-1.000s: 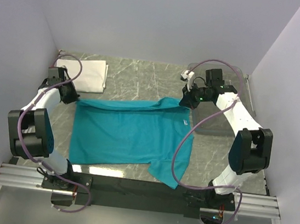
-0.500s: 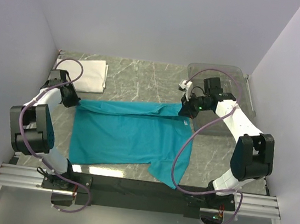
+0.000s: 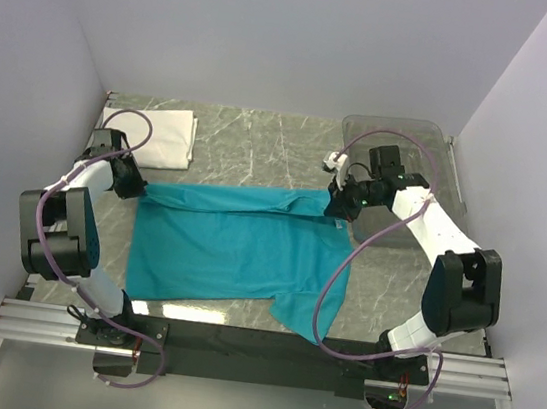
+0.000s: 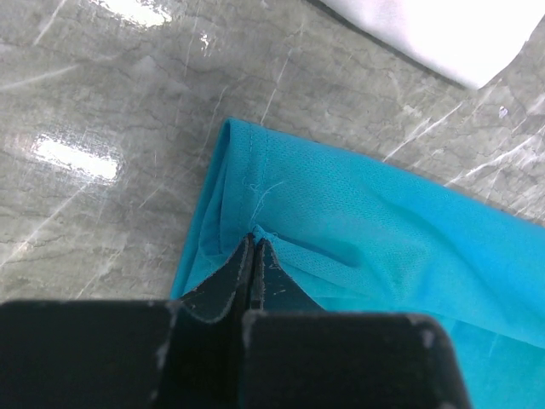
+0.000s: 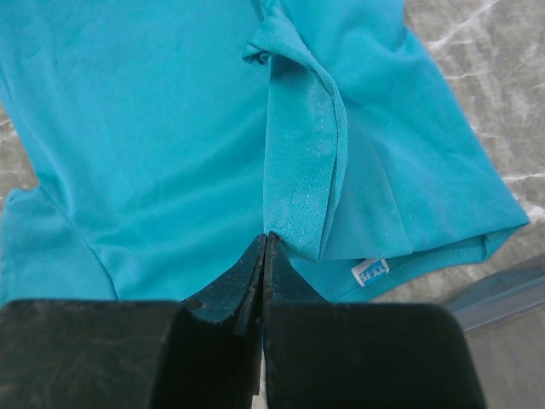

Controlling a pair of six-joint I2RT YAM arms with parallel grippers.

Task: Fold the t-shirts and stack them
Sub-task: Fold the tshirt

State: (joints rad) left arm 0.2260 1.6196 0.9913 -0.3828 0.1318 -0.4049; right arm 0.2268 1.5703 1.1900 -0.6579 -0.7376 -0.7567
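Note:
The teal-blue t-shirt (image 3: 233, 245) lies spread on the marble table, its far edge folded toward the front. My left gripper (image 3: 133, 184) is shut on the shirt's far left corner (image 4: 255, 237). My right gripper (image 3: 337, 205) is shut on the shirt's far right edge (image 5: 272, 236), next to the small white label (image 5: 370, 271). The white t-shirt (image 3: 162, 134) lies folded at the far left corner, and its edge shows in the left wrist view (image 4: 443, 34).
A clear plastic bin (image 3: 409, 172) stands at the far right behind my right arm; its edge shows in the right wrist view (image 5: 502, 294). Walls close in the table on three sides. Bare marble (image 3: 261, 147) lies beyond the teal shirt.
Both grippers have drawn the teal shirt's far edge a little toward the front. The right gripper has moved nearer.

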